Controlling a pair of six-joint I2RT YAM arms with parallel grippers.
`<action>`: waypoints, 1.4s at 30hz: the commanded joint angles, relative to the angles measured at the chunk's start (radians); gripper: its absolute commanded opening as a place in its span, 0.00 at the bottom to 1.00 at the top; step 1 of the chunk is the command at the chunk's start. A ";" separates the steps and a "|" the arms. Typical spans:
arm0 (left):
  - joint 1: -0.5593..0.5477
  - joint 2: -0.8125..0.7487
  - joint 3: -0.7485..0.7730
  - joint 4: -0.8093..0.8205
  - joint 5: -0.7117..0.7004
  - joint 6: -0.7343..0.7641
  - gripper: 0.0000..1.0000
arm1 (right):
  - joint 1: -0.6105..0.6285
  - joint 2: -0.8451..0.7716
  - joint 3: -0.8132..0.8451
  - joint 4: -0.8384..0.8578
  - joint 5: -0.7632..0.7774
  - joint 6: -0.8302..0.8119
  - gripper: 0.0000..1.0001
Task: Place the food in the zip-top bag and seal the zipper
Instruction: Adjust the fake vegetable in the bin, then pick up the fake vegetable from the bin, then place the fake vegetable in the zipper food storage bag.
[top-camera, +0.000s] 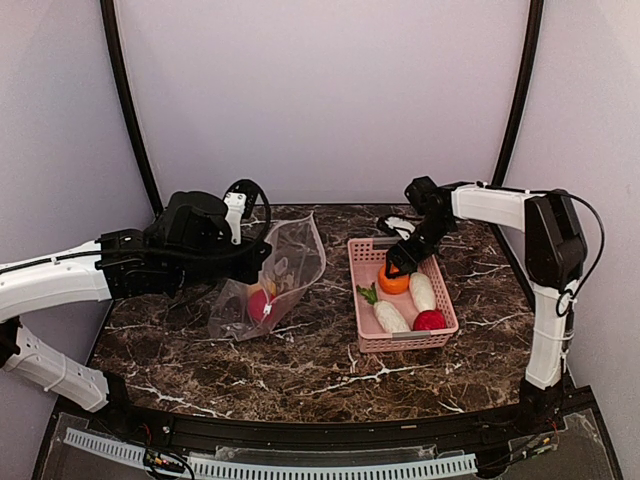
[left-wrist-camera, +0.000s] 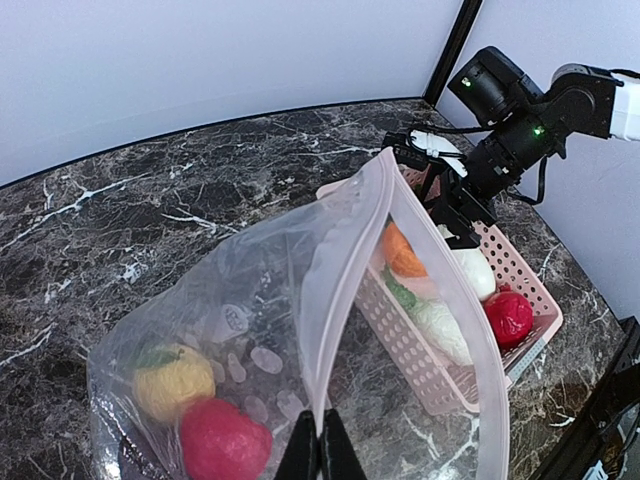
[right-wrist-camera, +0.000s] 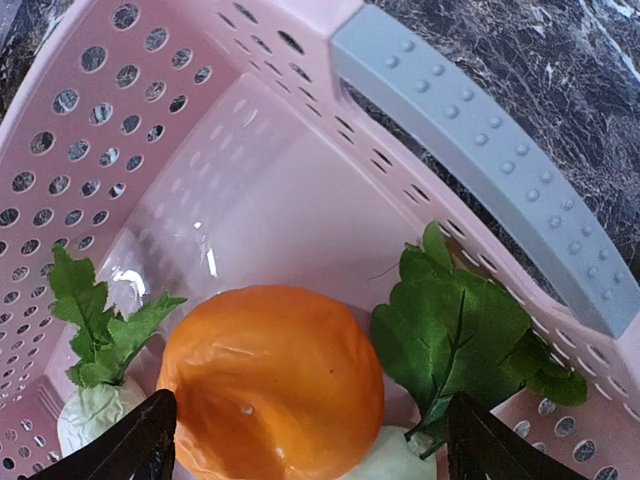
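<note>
– Left gripper (left-wrist-camera: 320, 452) sits right under its wrist lens, fingertips pressed together on the mouth edge of the zip-top bag (left-wrist-camera: 250, 320). Why hold it there?
– To keep the mouth propped up, I'd judge. The zipper (left-wrist-camera: 345, 240) arches into an open loop, so food can drop in. A yellow ball (left-wrist-camera: 172, 380) and a red ball (left-wrist-camera: 222, 440) already lie inside.
– Which way does the bag run?
– Its long axis goes from near-left, where the closed end rests on the table (top-camera: 300, 370), to far-right, with the mouth raised toward the pink basket (top-camera: 405, 342).
– And the right gripper (right-wrist-camera: 312, 445)?
– Spread wide astride the orange ball (right-wrist-camera: 270, 370) at the basket's far end, gripping nothing yet. The radishes (top-camera: 422, 291) lie lengthwise beside it, leaves toward the far side.
</note>
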 joint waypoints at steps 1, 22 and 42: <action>-0.001 -0.005 0.019 -0.005 0.000 0.010 0.01 | -0.010 0.046 0.053 -0.017 -0.041 0.015 0.90; -0.001 -0.003 0.010 -0.002 -0.007 0.014 0.01 | -0.011 -0.031 0.011 -0.026 -0.093 0.011 0.51; -0.002 0.063 0.051 0.021 -0.001 0.021 0.01 | 0.116 -0.378 0.136 -0.016 -0.522 -0.032 0.47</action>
